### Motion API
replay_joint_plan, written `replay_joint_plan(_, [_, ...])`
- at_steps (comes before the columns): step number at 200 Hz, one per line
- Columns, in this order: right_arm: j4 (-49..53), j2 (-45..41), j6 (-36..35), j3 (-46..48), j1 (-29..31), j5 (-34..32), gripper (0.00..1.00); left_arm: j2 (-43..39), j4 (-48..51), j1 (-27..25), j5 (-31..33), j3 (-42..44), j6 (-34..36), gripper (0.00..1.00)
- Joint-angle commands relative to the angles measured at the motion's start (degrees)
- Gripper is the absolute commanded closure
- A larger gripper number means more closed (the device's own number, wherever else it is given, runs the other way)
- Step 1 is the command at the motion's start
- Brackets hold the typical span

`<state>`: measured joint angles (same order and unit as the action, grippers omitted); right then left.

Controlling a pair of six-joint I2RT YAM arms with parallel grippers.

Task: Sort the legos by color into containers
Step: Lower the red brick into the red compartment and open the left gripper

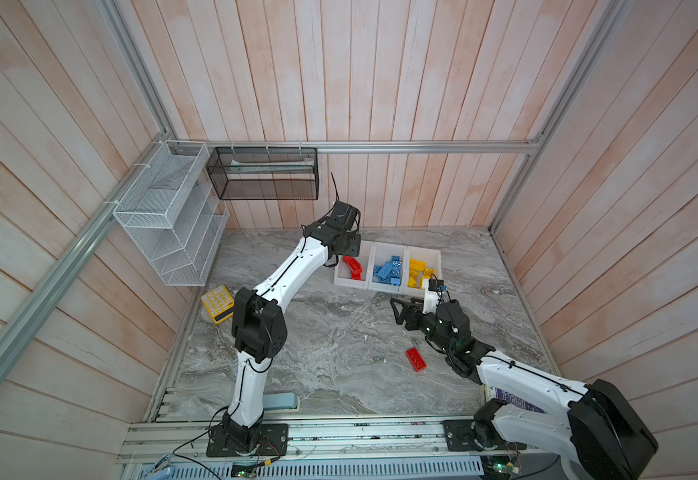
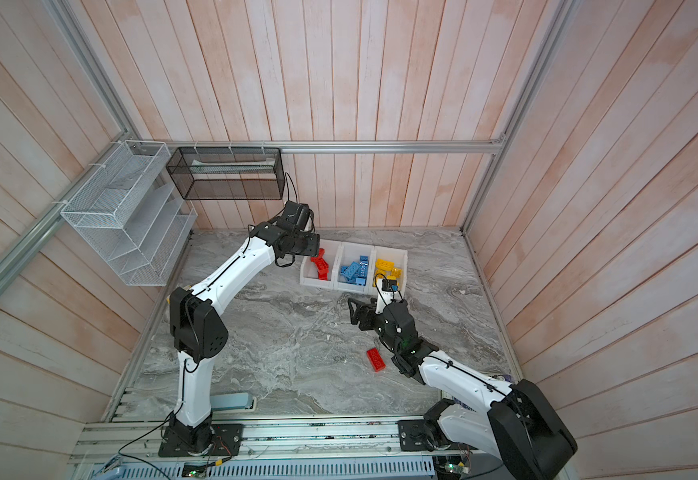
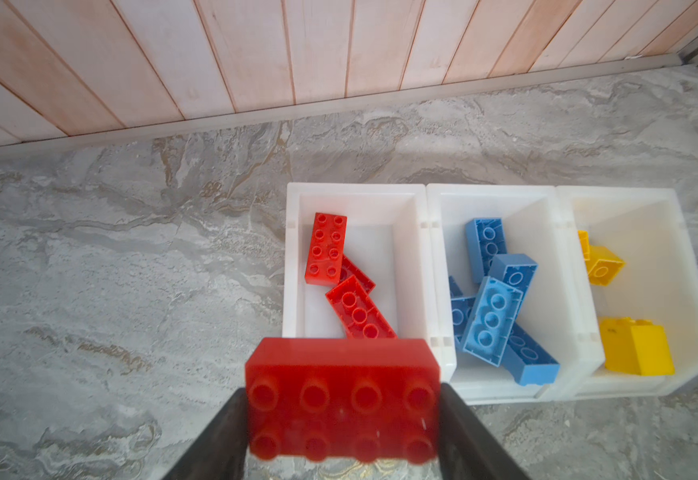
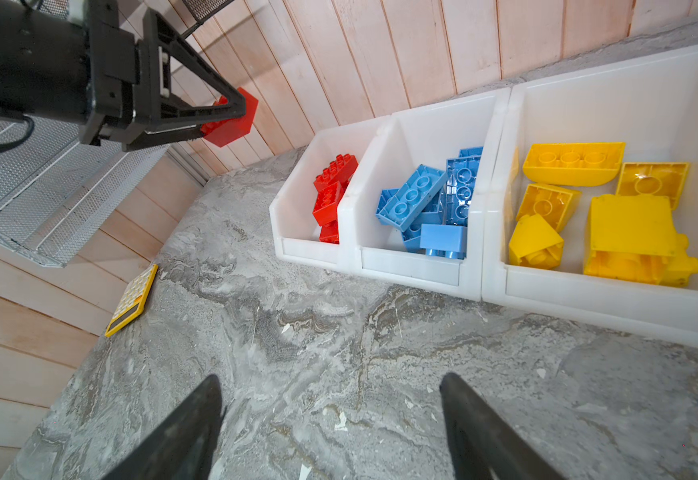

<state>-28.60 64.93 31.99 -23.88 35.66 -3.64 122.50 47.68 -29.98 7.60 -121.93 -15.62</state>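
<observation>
Left wrist view: the left gripper (image 3: 343,415) is clamped on a red brick (image 3: 341,374). Its 2 dark fingers (image 3: 222,432) press against the brick's short ends, so the jaws stand about halfway apart, as wide as the brick is long. The brick's 8 studs face the camera. It hangs in the air at the near corner of the row of 3 white bins (image 3: 491,191) and hides a corner of the end bin (image 3: 355,193). Whether it is over that bin or just outside its rim I cannot tell. From the right wrist view the same brick is raised well above the table (image 4: 297,353), seen against the plank wall (image 4: 380,50).

The end bin holds 3 red bricks (image 3: 325,248), 1 studs-up and lying partly on another. The middle bin (image 3: 434,249) holds a pile of blue bricks (image 3: 491,320), and the last bin (image 3: 671,199) holds yellow bricks (image 4: 630,224).

The right gripper (image 4: 330,378) is spread wide and holds nothing. Its 2 fingers hover over bare table in front of the bins and touch no brick. In both top views it sits near the front of the last bin.

1 loose red brick (image 1: 416,359) lies flat on the table, studs up, beside the right arm's wrist and well apart from the bins. A yellow calculator (image 1: 218,304) lies at the table's edge, on the left arm's side.
</observation>
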Motion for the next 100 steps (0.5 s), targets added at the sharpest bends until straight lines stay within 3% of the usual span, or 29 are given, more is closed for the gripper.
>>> replay_joint_plan(1, [-1.37,0.3,0.44,0.68,0.57,-1.18,0.18,3.63,0.7,-0.17,-1.4,-4.88,1.02,0.37])
replay_joint_plan(50, [-0.97,1.44,0.27,0.23,0.71,-1.7,0.18,12.38,2.0,-0.16,-2.75,-15.64,1.74,0.37])
replay_joint_plan(100, [-1.24,1.95,0.27,0.28,0.75,-2.07,0.18,16.82,-0.47,0.27,-3.8,-17.21,2.09,0.37])
